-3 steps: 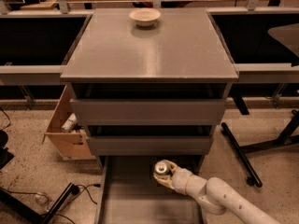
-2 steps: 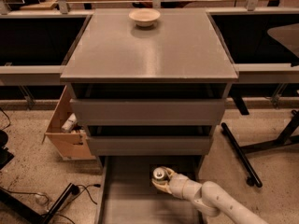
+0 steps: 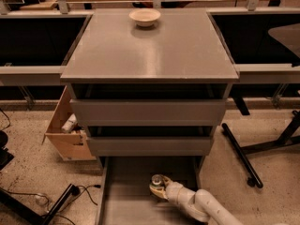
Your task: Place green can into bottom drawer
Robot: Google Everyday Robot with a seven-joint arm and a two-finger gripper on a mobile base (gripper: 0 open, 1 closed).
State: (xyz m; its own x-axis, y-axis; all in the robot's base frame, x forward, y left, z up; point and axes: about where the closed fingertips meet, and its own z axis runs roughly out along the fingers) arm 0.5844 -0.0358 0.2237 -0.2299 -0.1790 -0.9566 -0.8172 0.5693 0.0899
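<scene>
On your left, a cardboard box (image 3: pixel 63 139) sits on the floor beside the cabinet (image 3: pixel 150 55), which has a bowl (image 3: pixel 145 17) at the back of its top. Below, the bottom drawer (image 3: pixel 123 191) stands pulled out. Your gripper (image 3: pixel 159 187) is inside it, right of centre, closed around the can (image 3: pixel 158 180), whose silver top faces up. The arm (image 3: pixel 206 207) runs off lower right.

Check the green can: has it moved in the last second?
Yes. Held in the gripper, the green can has shifted down the view and slightly left, farther from the middle drawer front, over the bottom drawer.
</scene>
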